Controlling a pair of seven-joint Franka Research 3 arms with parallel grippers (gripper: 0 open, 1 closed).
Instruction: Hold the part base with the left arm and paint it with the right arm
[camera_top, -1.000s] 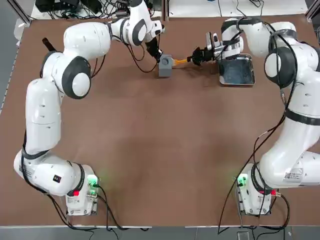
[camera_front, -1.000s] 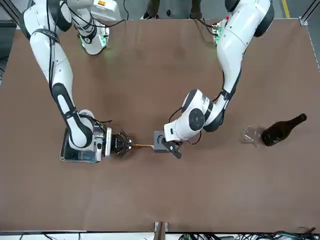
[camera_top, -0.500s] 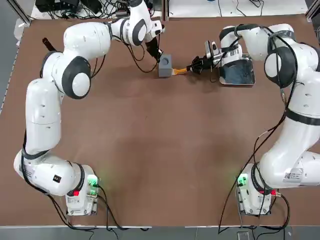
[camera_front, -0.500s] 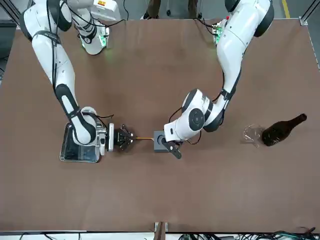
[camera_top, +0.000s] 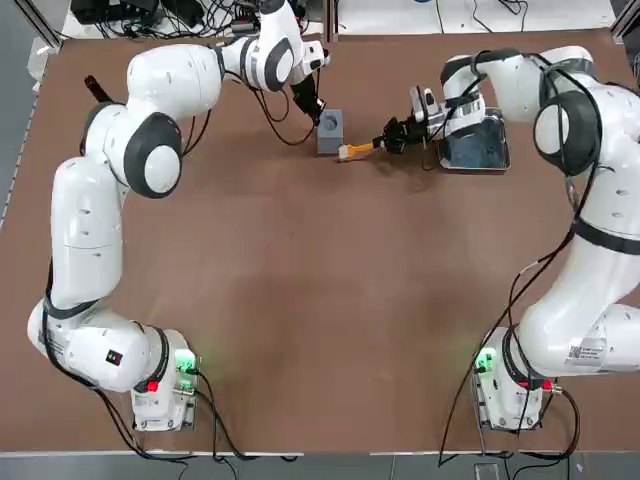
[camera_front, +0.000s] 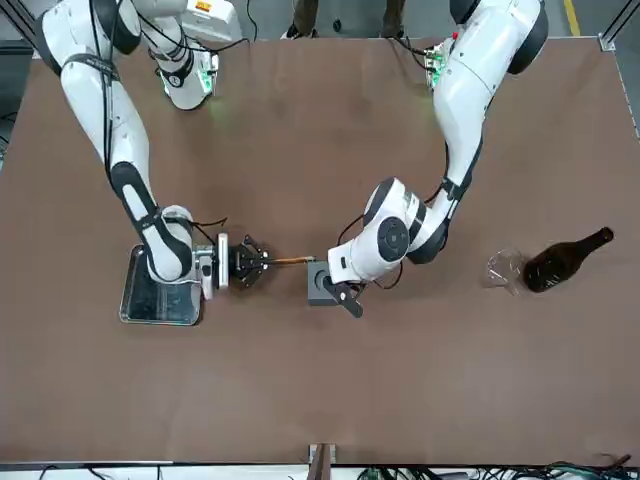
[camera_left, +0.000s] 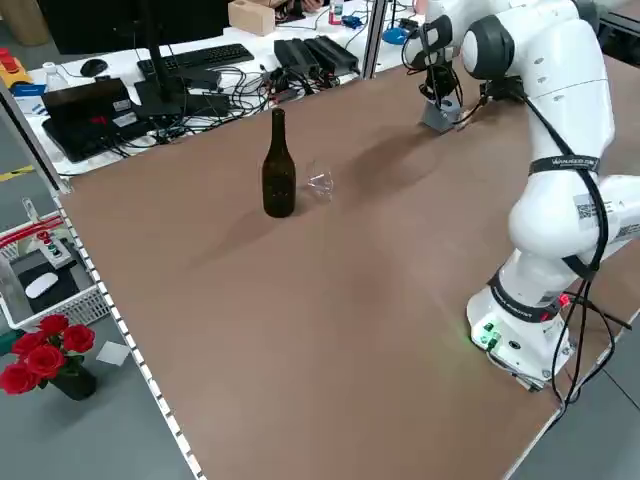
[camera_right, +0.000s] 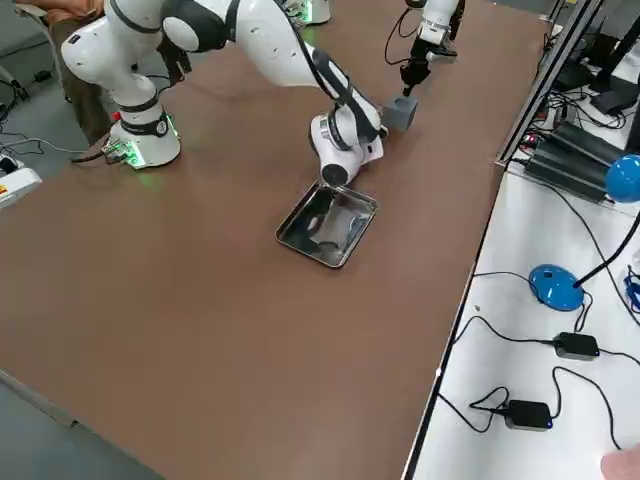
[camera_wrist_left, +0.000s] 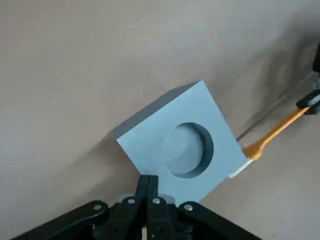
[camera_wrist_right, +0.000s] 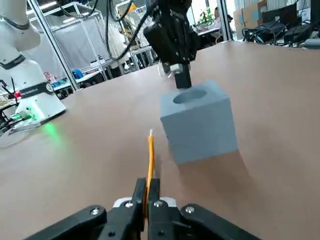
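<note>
Two robot arms reach toward each other over the brown surface (camera_top: 280, 300), near its far side from their bases. The left gripper (camera_wrist_left: 148, 177) has its jaws closed, nipping the grey block (camera_top: 330, 132) by the edge beside the round recess in its top. The block sits between the two arms, slightly tilted in the right wrist view, with its shadow spread on the surface below. The right gripper (camera_wrist_right: 148, 181), just to the block's right, has its jaws closed on the orange handle of a paintbrush (camera_wrist_left: 275, 132), the pale bristles pointing at the block. They lie right beside the lower right corner of the block in the top view; whether they touch it cannot be told. A metal tray (camera_right: 328, 225) rests on the surface, partly under the right arm. Well apart, beyond the left arm, a dark bottle (camera_left: 279, 175) stands upright with a clear glass (camera_left: 320, 181) beside it.
</note>
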